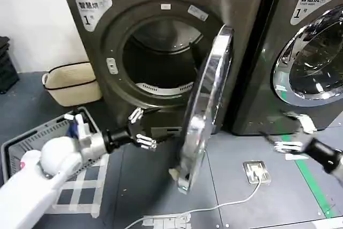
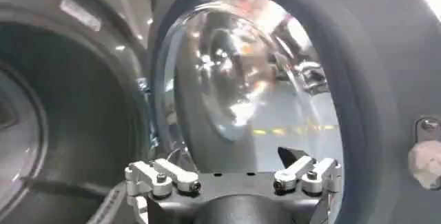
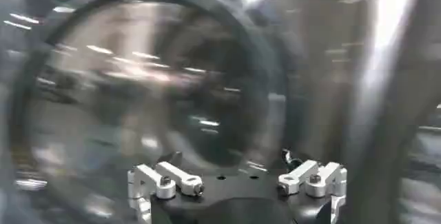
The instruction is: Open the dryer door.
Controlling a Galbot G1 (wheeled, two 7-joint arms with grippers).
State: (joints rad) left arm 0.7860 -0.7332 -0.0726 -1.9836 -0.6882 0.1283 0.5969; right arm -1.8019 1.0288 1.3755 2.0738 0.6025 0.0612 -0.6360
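Note:
The dryer point(image 1: 161, 41) stands at the left, and its round door point(image 1: 206, 105) is swung out, edge-on to me, leaving the drum mouth point(image 1: 161, 63) uncovered. My left gripper point(image 1: 142, 128) hovers open just left of the door's inner side, below the drum mouth, holding nothing. The left wrist view has the same open gripper point(image 2: 234, 170) facing the door's bulging inner glass point(image 2: 241, 74). My right gripper point(image 1: 289, 132) hangs open low on the right, apart from the door. In its wrist view the right gripper point(image 3: 234, 174) faces the outer side of the dryer's round door point(image 3: 138, 94).
A second machine point(image 1: 305, 52) stands to the right with its door closed. A beige bag point(image 1: 69, 84) and a grey basket point(image 1: 32, 138) sit on the floor at the left. A floor socket point(image 1: 257, 171), white cable, power strip point(image 1: 166, 221) and green tape line point(image 1: 311, 181) lie in front.

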